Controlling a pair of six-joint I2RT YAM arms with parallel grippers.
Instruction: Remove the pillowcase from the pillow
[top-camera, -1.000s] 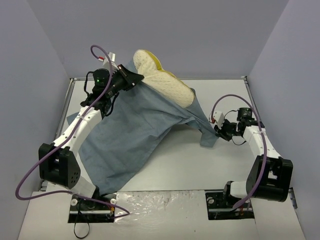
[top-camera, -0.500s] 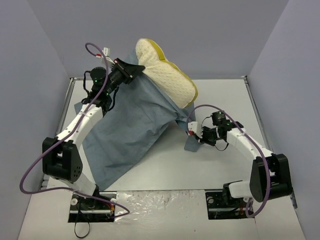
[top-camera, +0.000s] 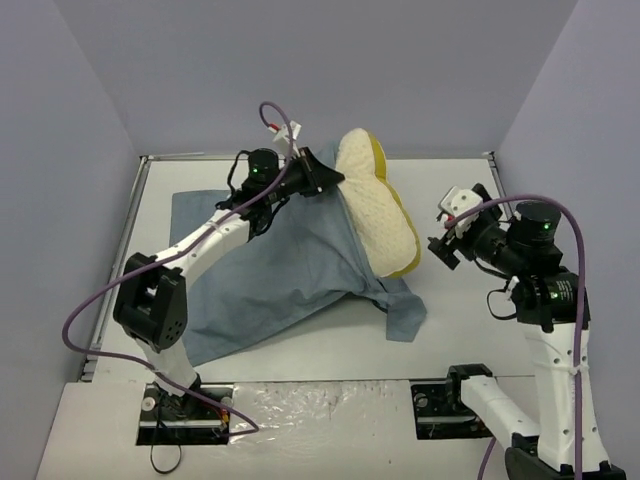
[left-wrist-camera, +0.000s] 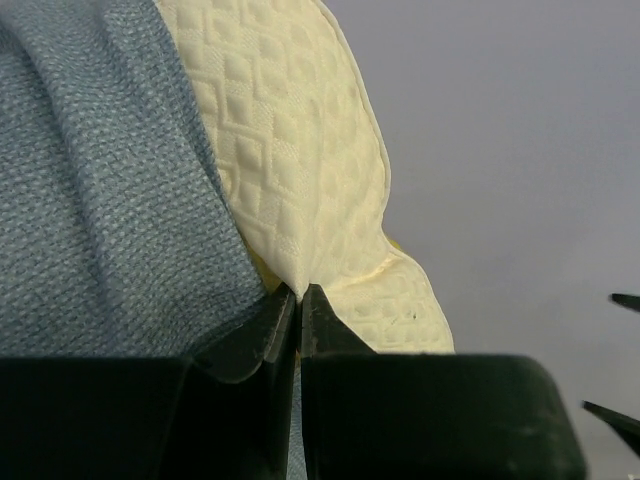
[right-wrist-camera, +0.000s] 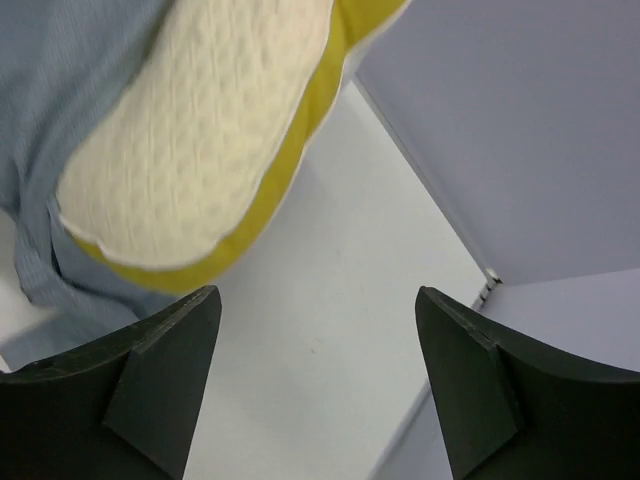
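Note:
The cream quilted pillow with its yellow edge band sticks halfway out of the grey-blue pillowcase, which trails down onto the table. My left gripper is shut on the pillow's far edge; in the left wrist view the jaws pinch a fold of the pillow beside the pillowcase. My right gripper hangs open to the right of the pillow, holding nothing. In the right wrist view its fingers stand wide apart, with the pillow and pillowcase at upper left.
Grey walls close in the white table on three sides, and a metal rail runs along its right edge. A loose pillowcase corner lies on the table near the middle. Purple cables arc over both arms.
My right gripper opened, let go of the pillowcase corner and pulled back up to the right. The left arm swung the pillow rightward, and the freed corner fell to the table.

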